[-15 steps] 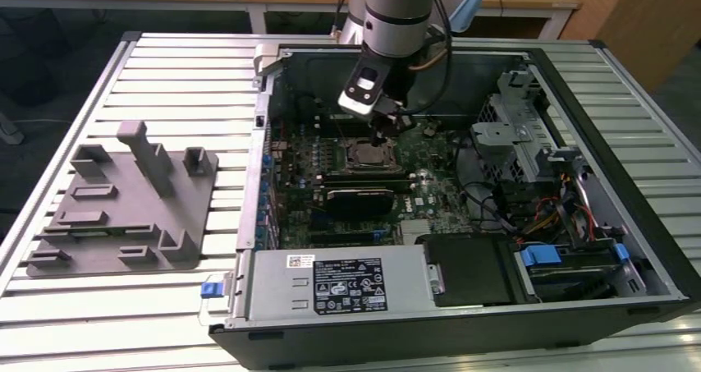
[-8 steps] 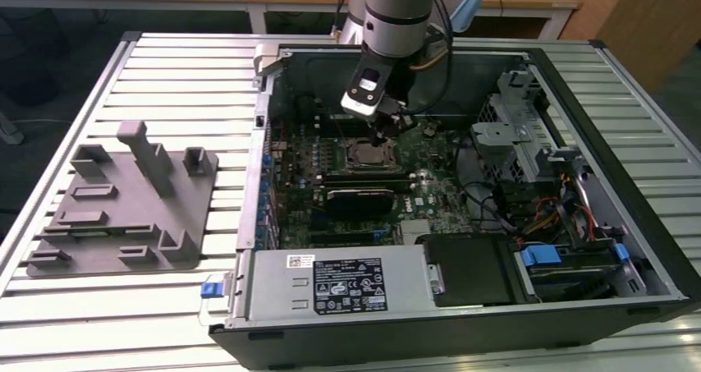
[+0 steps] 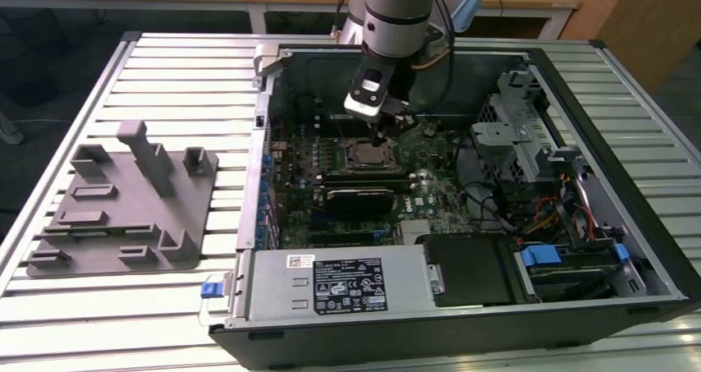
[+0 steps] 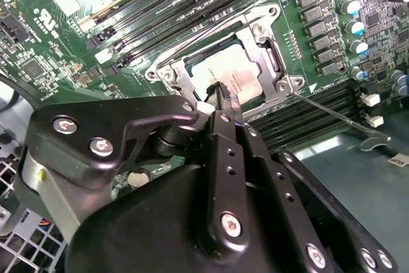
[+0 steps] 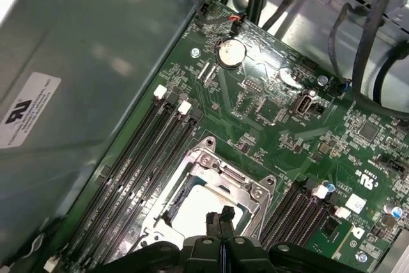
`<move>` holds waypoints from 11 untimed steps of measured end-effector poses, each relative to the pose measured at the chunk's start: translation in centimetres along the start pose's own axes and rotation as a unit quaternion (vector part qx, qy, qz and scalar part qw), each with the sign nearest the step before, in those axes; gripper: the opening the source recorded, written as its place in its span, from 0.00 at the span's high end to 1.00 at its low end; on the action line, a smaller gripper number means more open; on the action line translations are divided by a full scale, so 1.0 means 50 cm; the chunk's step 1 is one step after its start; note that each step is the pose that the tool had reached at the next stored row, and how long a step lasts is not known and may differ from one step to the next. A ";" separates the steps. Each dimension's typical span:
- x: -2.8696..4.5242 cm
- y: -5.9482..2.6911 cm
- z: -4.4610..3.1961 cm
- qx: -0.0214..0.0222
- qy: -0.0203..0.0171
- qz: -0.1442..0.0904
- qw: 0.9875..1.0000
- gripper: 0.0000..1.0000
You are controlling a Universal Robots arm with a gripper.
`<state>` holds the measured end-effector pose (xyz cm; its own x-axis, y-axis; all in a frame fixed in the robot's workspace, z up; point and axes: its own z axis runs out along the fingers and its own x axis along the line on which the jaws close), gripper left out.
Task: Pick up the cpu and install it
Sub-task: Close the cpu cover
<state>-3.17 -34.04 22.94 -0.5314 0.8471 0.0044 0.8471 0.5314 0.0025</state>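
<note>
Exterior view, from 9 o'clock to 3 o'clock. A grey moulded fixture (image 3: 121, 208) rests on the slatted bench (image 3: 164, 84), well apart from the work. At 3 o'clock of it lies the open computer case (image 3: 438, 343), with the green motherboard (image 3: 438, 183) exposed on its floor. The power supply (image 3: 328, 282) fills the case's 6 o'clock edge. Near the middle of the board sits the metal-framed socket (image 3: 370, 162), and the cpu (image 3: 370, 152) lies flat inside it, silvery lid upward. My arm (image 3: 396, 11) enters from 12 o'clock, and my end effector (image 3: 386, 134) hangs directly over the socket, just toward the cpu's 1 o'clock corner. A metal drive cage (image 3: 515, 134) and loose cables (image 3: 547, 216) occupy the case's 3 o'clock side.

In both wrist views my end effector (image 4: 222, 94) (image 5: 219, 218) has its two black fingers pressed together, with nothing visible between them. The tips are at or just above the lid; I cannot tell whether they touch. In the second wrist view a thin metal lever (image 4: 339, 116) slants away from the socket frame.
</note>
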 end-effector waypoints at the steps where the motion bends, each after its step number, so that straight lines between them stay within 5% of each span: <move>1: 0.000 0.000 0.000 0.000 0.000 -0.003 1.000 0.89; 11: 0.000 0.000 0.000 0.000 0.000 -0.034 0.999 0.89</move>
<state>-3.17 -34.04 22.94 -0.5879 0.8089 0.0044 0.8089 0.5879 0.0025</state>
